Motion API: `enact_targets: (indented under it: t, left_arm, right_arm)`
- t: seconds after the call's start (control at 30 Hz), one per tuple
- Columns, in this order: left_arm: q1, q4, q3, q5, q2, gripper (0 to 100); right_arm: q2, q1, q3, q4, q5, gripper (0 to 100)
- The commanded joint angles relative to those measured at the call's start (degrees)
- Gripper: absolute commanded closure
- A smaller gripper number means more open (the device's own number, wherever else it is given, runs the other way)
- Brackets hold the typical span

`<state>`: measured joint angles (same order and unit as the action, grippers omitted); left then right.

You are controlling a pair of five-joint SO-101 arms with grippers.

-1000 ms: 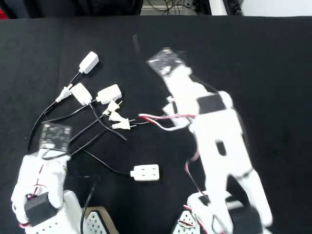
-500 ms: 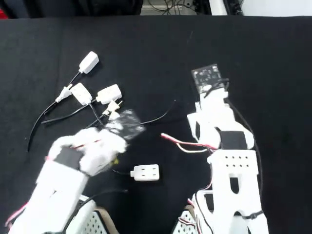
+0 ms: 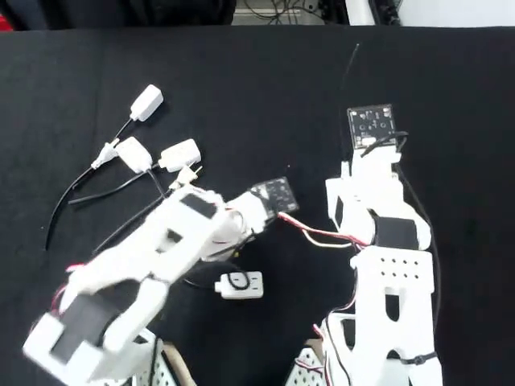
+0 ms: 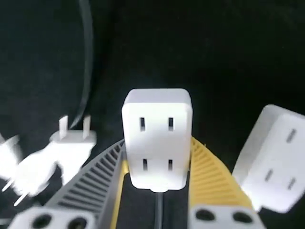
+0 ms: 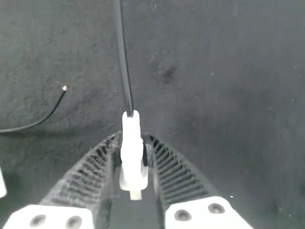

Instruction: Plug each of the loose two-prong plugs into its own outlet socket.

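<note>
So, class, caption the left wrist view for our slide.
Left gripper grips a white outlet socket; a loose two-prong plug and another socket lie nearby.

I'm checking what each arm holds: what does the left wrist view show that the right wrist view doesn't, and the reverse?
Left wrist view: the left hand clamps a white socket block with four slots; a loose two-prong plug lies to one side, a second socket block to the other. Right wrist view: the right hand grips a white plug on a black cord, with a thin wire end nearby. Both: the black table cover.
</note>
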<state>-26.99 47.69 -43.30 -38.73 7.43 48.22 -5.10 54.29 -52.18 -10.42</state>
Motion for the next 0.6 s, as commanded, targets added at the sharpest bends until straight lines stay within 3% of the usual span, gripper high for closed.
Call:
enact_targets:
  t: [0.0,0.13,0.27,0.43,0.57]
  left_arm:
    - [-0.6,-0.2,6.8,1.7,-6.1,93]
    - [-0.7,3.0,9.2,2.4,-6.3,90]
    - [0.4,3.3,9.3,5.9,-5.4,78]
    - [0.7,5.5,9.0,5.2,-3.8,62]
    - [0.7,9.3,9.1,6.4,-1.8,60]
  right_arm:
    - [1.2,-1.1,0.2,1.7,0.4,98.7]
    - [1.4,-1.1,0.7,1.9,0.4,98.7]
    - [1.4,-2.2,0.5,1.8,0.4,98.7]
    - [1.5,-3.6,-0.5,1.6,0.5,98.7]
    - [1.5,-3.5,-1.4,1.4,0.6,98.7]
